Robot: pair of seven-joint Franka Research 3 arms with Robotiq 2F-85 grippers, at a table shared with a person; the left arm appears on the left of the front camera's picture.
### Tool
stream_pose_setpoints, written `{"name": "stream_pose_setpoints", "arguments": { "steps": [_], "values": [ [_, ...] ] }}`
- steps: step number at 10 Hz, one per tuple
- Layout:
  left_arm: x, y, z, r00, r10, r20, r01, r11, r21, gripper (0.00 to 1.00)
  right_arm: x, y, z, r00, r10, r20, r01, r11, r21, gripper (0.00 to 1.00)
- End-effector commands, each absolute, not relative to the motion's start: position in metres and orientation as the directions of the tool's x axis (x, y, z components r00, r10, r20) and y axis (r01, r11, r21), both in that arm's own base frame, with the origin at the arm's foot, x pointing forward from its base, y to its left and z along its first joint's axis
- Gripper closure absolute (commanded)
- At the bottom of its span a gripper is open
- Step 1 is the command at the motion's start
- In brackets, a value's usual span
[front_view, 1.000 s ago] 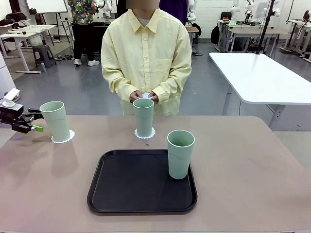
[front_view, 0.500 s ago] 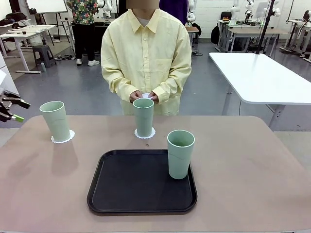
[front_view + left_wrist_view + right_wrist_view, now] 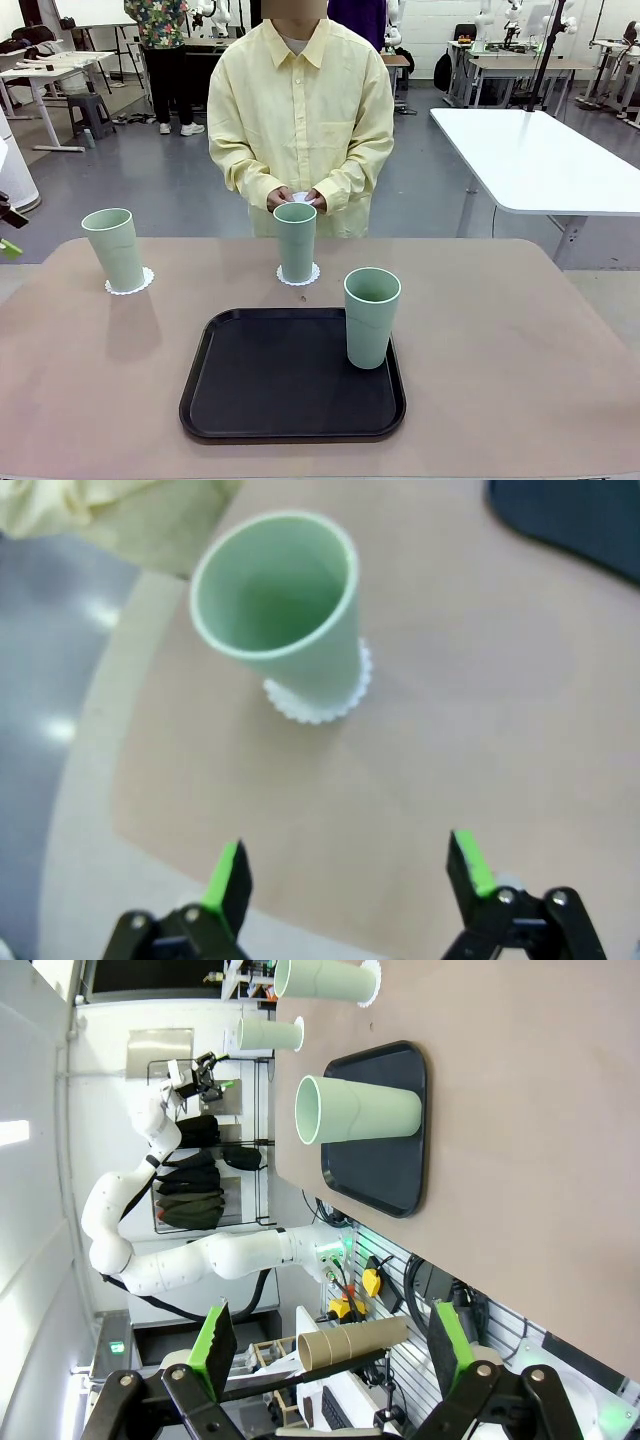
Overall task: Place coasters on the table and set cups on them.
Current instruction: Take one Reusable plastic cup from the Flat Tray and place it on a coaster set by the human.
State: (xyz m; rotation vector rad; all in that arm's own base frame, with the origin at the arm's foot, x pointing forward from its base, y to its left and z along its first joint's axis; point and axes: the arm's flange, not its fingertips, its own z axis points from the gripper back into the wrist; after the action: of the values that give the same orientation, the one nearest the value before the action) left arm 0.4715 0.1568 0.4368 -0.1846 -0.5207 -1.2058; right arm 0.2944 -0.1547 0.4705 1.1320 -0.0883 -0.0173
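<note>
Standing upright on the right side of the black tray (image 3: pixel 215 395), the third cup (image 3: pixel 371 318) lies nearer the right gripper (image 3: pixel 328 1335). The left gripper (image 3: pixel 345 865) hangs by the table's (image 3: pixel 520 340) left edge. Both jaws stand apart, empty. Farther off, the person's hands (image 3: pixel 297 200) hold what looks like the third coaster (image 3: pixel 299 196).

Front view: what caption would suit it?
Left cup and middle cup stand on coasters, third cup waits on the black tray; the person's hands hold something white.
</note>
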Motion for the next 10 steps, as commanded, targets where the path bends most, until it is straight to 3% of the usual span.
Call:
{"name": "stream_pose_setpoints", "arguments": {
  "steps": [1, 2, 4, 5, 10],
  "values": [
    [0.454, 0.134, 0.453, 0.275, -0.857, 0.436, 0.931, 0.35, 0.1, 0.0, 0.294, -0.155, 0.471, 0.996, -0.056, 0.069, -0.04, 0.416, 0.909, 0.0],
    [0.439, 0.12, 0.46, 0.303, -0.865, 0.401, 0.926, 0.366, 0.089, 0.0, 0.294, -0.155, 0.471, 0.996, -0.056, 0.069, -0.04, 0.416, 0.909, 0.0],
    [0.421, 0.092, 0.475, 0.458, -0.833, 0.311, 0.839, 0.52, 0.159, 0.0, 0.294, -0.155, 0.471, 0.996, -0.056, 0.069, -0.04, 0.416, 0.909, 0.0],
    [0.419, 0.08, 0.478, 0.521, -0.792, 0.32, 0.799, 0.584, 0.145, 0.0, 0.294, -0.155, 0.471, 0.996, -0.056, 0.069, -0.04, 0.416, 0.909, 0.0],
    [0.394, 0.039, 0.474, 0.603, -0.748, 0.277, 0.771, 0.636, 0.04, 0.0, 0.294, -0.155, 0.471, 0.996, -0.056, 0.069, -0.04, 0.416, 0.909, 0.0]
  ]
}}
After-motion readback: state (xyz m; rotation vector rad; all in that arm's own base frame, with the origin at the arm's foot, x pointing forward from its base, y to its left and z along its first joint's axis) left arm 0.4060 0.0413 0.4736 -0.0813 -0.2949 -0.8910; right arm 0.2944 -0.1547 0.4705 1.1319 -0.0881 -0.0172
